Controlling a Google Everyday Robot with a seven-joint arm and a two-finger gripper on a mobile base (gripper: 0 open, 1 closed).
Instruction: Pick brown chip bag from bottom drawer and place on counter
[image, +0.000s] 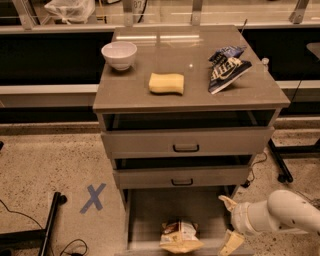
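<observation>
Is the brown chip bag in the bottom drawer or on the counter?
Inside: the brown chip bag lies on the bottom drawer floor, near its front; the open gripper hovers beside it.

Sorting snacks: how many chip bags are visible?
2: the brown chip bag in the bottom drawer, the blue bag on the counter. The gripper, open, is beside that drawer.

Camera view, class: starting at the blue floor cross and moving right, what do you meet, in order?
Blue floor cross → brown chip bag, lying in the bottom drawer → gripper, open, at the drawer's right side.
</observation>
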